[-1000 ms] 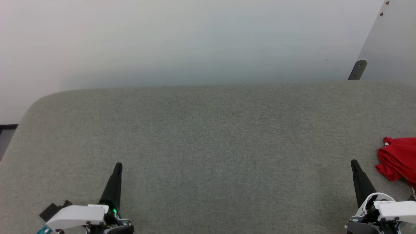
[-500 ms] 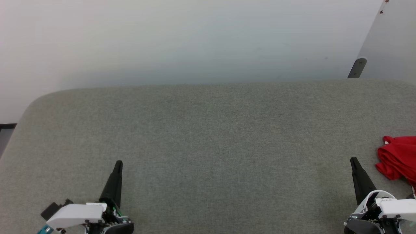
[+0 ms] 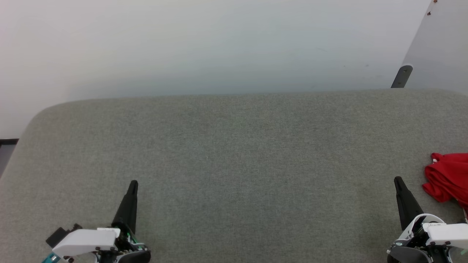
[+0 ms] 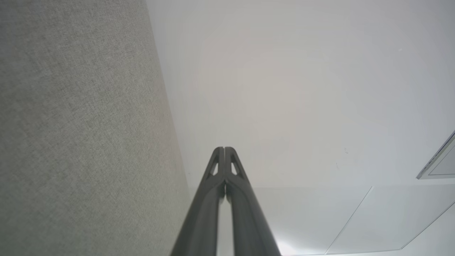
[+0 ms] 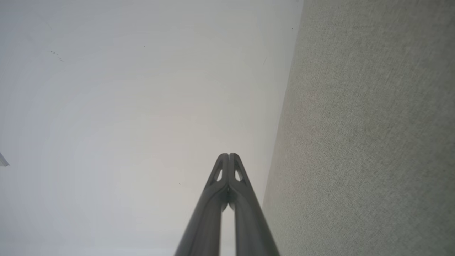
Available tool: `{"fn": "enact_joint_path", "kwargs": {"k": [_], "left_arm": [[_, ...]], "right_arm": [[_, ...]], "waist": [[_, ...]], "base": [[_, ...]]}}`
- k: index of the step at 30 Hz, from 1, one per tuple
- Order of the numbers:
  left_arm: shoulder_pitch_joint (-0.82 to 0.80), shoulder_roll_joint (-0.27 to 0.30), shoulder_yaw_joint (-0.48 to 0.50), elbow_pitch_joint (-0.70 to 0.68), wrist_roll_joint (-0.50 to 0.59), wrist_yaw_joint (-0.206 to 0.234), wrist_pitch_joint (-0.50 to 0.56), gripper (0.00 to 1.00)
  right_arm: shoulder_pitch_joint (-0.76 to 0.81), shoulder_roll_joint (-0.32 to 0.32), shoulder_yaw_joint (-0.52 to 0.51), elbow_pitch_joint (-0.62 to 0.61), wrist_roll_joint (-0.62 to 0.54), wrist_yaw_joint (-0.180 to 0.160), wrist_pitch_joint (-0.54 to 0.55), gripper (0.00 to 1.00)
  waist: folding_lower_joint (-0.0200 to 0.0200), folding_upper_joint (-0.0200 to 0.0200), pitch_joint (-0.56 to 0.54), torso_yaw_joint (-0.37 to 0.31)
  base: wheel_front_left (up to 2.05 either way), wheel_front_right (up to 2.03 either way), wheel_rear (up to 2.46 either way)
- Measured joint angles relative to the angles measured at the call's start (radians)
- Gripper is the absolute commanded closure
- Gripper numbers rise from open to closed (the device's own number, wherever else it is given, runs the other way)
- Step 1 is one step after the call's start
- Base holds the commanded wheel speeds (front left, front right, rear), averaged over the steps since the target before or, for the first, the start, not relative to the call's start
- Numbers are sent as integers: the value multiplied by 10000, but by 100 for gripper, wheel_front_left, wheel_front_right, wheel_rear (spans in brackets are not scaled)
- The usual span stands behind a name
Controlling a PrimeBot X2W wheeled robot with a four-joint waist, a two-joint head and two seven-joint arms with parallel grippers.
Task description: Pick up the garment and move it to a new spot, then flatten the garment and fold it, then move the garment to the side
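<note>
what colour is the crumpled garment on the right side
Red. The crumpled cloth garment shows best in the head view, at its right edge.

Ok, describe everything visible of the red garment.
The garment is a bunched heap of soft red cloth with deep folds and a rumpled outline. It lies at the right edge of the head view, cut off by the frame, resting on the grey woven surface. Nothing grips it. The right gripper stands just left of it, apart.

Garment (image 3: 446,177) red; fabric surface (image 3: 234,157) mottled grey-green; wall (image 3: 219,44) pale grey; left pincer (image 3: 133,183), right pincer (image 3: 397,180) black.
</note>
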State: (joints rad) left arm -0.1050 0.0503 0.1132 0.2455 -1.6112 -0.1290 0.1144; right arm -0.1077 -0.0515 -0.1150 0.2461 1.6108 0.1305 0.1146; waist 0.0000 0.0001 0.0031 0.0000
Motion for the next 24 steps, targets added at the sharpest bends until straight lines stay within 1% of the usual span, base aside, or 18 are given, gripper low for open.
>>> {"fn": "enact_joint_path", "kwargs": {"k": [24], "left_arm": [[0,0,0,0,0,0,0,100]], "right_arm": [[0,2,0,0,0,0,0,100]], "waist": [[0,0,0,0]], "base": [[0,0,0]]}}
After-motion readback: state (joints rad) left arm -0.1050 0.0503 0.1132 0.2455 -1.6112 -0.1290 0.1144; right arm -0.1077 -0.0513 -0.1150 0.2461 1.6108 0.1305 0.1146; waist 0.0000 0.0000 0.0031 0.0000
